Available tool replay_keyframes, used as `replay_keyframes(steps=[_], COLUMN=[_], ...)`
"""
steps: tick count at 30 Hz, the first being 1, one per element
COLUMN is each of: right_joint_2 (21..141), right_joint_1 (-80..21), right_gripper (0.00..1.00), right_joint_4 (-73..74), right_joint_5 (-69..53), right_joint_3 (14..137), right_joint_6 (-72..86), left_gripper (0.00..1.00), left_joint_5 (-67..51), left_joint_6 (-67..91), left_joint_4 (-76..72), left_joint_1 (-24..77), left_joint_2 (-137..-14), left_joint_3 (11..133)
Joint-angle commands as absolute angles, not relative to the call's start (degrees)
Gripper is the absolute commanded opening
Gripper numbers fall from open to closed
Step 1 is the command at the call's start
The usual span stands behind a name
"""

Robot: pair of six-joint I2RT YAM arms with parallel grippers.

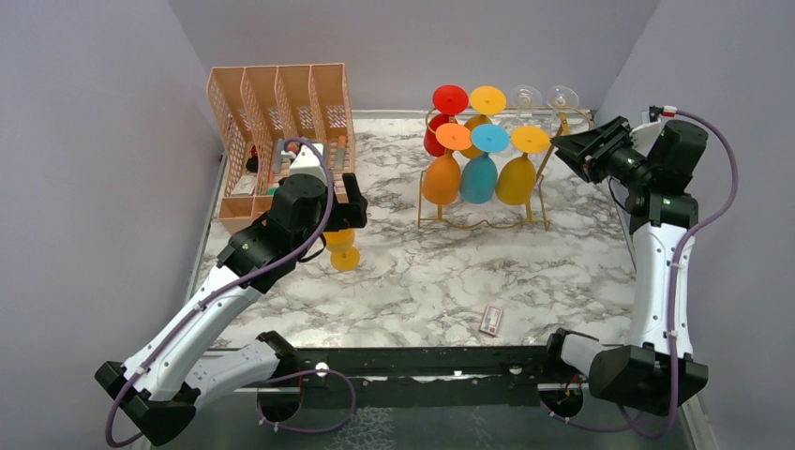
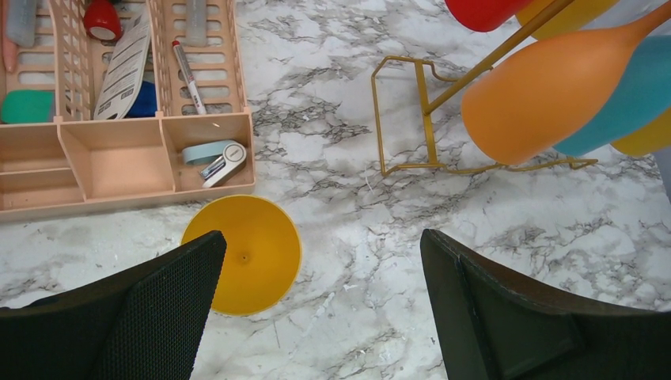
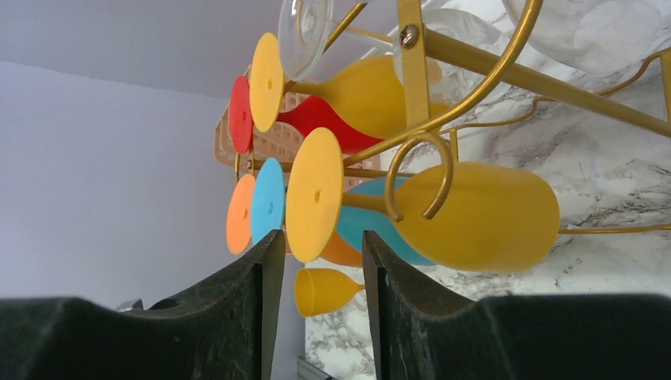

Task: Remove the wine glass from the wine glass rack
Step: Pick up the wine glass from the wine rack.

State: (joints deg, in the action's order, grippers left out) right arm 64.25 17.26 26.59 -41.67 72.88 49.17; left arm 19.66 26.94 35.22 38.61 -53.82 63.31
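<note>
The yellow wine glass (image 2: 245, 255) stands on the tabletop (image 2: 380, 261) left of the wine glass rack (image 2: 423, 111), beneath wide-open left fingers (image 2: 158, 309); brushing it could topple it. Right fingers (image 3: 221, 317), partly open, hold nothing.

The gold wire wine glass rack (image 3: 411, 71) is being supported upright by the table (image 1: 422, 272) at its far right. Coloured and clear glasses (image 1: 479, 178) are being hung upside down by their feet from its hooks. One yellow wine glass (image 2: 252, 255) is being borne by the table, left of the rack.
</note>
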Motion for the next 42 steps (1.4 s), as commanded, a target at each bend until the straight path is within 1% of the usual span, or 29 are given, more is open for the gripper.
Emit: replay_keyframes(steps=[1,10,15,19,22,24,27,32,35,39,42], right_joint_2=[65.9,68.6,69.1,67.9,66.0,65.2,64.7,61.7,61.6,61.0,60.4], right_joint_1=[17.3,15.8,14.2,13.6,13.4,13.2,13.1,12.8,12.7,12.3,11.7], right_gripper=[0.43,0.42,0.40,0.40,0.36,0.31,0.30,0.24,0.24,0.30,0.31], right_joint_4=[23.6,22.3,21.2,21.1,19.5,19.6,20.0,17.8,17.4,15.3,14.1], right_joint_5=[-42.8,-42.8,-43.2,-40.6,-38.1,-36.4,-34.7,-32.2,-32.9,-33.6,-32.3], right_joint_3=[72.7,73.8,73.3,72.6,70.1,69.5,69.0,65.7,65.2,63.9,63.2], right_joint_6=[51.0,51.8,52.5,53.9,56.2,57.0,57.8,61.0,61.8,64.2,65.1], left_gripper=[0.99,0.99,0.99,0.99,0.99,0.99,0.99,0.99,0.99,0.99,0.99], left_joint_5=[18.5,18.4,18.0,17.9,17.8,17.6,17.3,17.2,17.2,16.9,16.7], left_joint_6=[25.9,25.6,25.6,25.6,25.7,25.8,25.9,26.0,26.1,26.4,26.5], left_joint_4=[33.9,33.9,33.9,33.9,33.8,33.9,33.9,33.9,33.9,33.8,33.9], left_joint_1=[38.3,38.3,38.3,38.3,38.3,38.3,38.3,38.3,38.3,38.3,38.3], left_joint_2=[-54.3,-55.6,-55.8,-55.5,-55.4,-55.3,-55.2,-55.0,-55.0,-55.3,-55.5], left_joint_3=[66.0,66.7,66.6,66.2,65.8,65.7,65.7,65.5,65.2,65.2,65.1])
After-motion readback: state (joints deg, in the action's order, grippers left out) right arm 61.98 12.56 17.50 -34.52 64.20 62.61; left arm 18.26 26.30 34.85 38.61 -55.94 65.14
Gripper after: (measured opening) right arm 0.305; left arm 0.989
